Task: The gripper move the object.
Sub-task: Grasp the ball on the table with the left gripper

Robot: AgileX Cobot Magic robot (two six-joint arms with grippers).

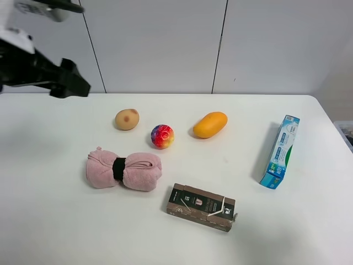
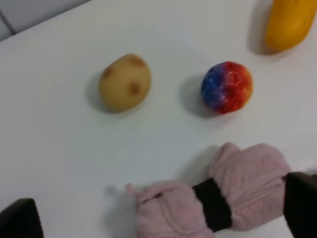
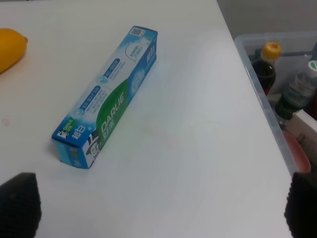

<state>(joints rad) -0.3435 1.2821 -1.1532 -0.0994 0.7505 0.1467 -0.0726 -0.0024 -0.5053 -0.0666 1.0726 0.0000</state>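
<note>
The object, a small round ball [image 1: 162, 136] in red, yellow and purple-blue, rests on the white table [image 1: 55, 221] between a tan potato and an orange mango. It also shows in the left wrist view [image 2: 227, 87]. My left gripper [image 1: 76, 86] hangs high over the far left of the table, well away from the ball. In the left wrist view the left gripper [image 2: 161, 215] is open and empty, with only its black fingertips [image 2: 20, 220] showing at the corners. My right gripper [image 3: 161, 206] is open and empty over the table's right side.
A tan potato [image 1: 127, 119] and an orange mango [image 1: 210, 125] flank the ball. A pink rolled towel [image 1: 123, 170] with a black band lies in front. A dark box [image 1: 201, 207] lies nearer. A blue-green toothpaste box [image 3: 106, 96] lies right. A bin [image 3: 262, 94] of bottles stands beyond the right edge.
</note>
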